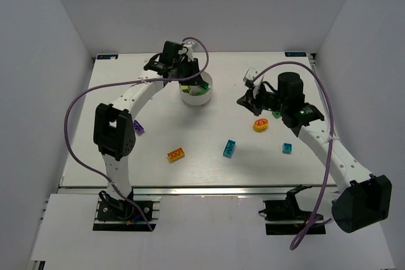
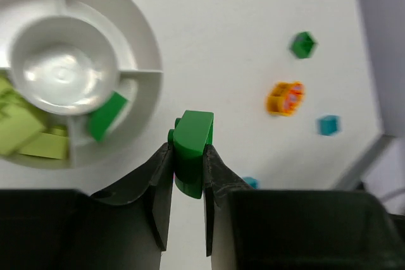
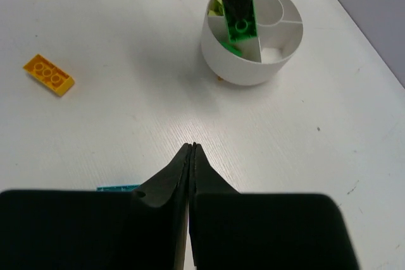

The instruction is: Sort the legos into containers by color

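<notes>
My left gripper is shut on a green lego, held just outside the rim of the round white bowl with wedge containers. The right wrist view shows that brick over the bowl. One container holds a green brick, another holds lime bricks. My right gripper is shut and empty, high over bare table to the bowl's right. Loose on the table lie an orange-yellow brick, a cyan brick, a small cyan piece, a purple brick, a round yellow-orange piece and a small green piece.
White walls close in the table on three sides. Purple cables loop over both arms. The bowl stands at the back centre, under the left wrist.
</notes>
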`<state>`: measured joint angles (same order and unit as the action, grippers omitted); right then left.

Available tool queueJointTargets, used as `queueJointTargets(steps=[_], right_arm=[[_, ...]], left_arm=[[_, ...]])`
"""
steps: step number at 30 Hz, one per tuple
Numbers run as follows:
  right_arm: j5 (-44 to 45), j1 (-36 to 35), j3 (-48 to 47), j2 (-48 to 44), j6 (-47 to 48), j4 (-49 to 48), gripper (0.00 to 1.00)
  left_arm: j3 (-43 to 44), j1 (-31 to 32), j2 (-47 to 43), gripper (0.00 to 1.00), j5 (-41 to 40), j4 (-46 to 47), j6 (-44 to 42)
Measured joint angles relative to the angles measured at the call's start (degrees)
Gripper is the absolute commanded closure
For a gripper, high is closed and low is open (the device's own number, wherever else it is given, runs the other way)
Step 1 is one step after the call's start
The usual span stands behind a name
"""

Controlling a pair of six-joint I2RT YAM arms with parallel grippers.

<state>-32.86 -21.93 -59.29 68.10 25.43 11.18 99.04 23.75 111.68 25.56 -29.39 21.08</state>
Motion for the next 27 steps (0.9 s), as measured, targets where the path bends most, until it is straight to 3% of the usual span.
queueJointTargets(steps=[4,12,17,27], right_arm=[[-0.07,1.86,2.03,-0.26,-0.17,0.04,1.0],[-0.92,4.31,3.82,-1.33,-1.05,-0.39,1.0],[-2.12,5.14,3.91,-1.75,-1.33,-0.7,1.0],[-5.31,7.28,4.85,-2.12,-1.6,-1.07,0.94]], left_arm=[[3.69,0.76,1.81,1.0,-7.48,-4.07,-9.99],[1.81,3.76,1.7,1.0,-16.31,-3.69,-24.28],[1.81,6.25,1.79,1.0,-20.44,-3.26,-28.35],[-0.04,8.33,1.92,0.87,-29.35,-0.72,-32.68]])
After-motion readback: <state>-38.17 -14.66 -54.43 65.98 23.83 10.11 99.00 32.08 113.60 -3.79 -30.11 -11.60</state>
